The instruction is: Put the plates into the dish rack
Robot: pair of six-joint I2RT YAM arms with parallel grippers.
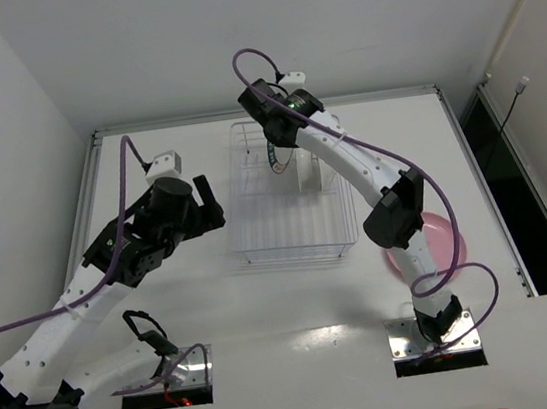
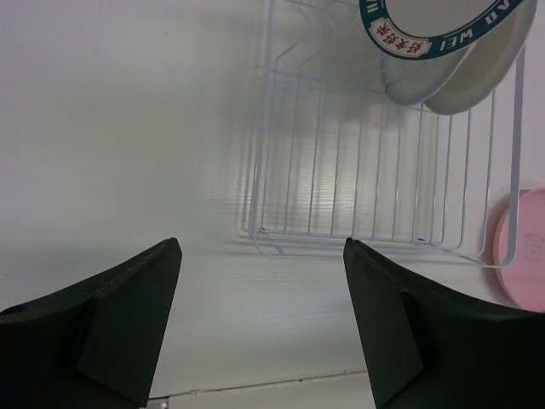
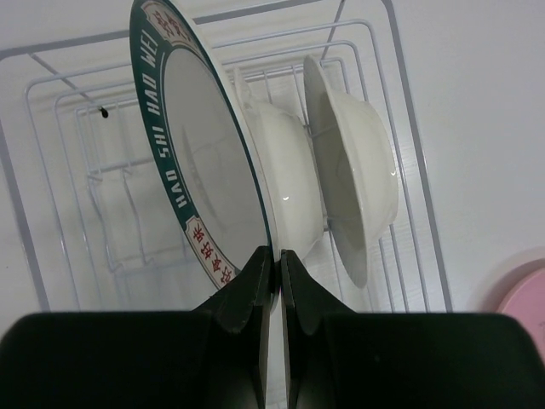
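Teal-rimmed plate (image 3: 204, 170) stands upright inside the dish rack (image 1: 288, 235), its rim pinched between the right fingers (image 3: 243, 298); a pale plate (image 3: 358, 162) is slotted just beside it; the pink plate (image 2: 524, 256) lies on the worktop (image 1: 216, 303), not yet loaded; the left fingers (image 2: 119, 324) are wide and empty.

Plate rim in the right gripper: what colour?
Dark teal, on a white plate; clearest in right wrist view.

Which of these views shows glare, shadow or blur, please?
Top view: even, soft light, hardly any shadows; the rack nearly vanishes against the white table. Left wrist view: a pale sheen on the table, jaws dark and soft-edged. Right wrist view: the rimmed plate is sharp, with small glints on the pale plate behind it.
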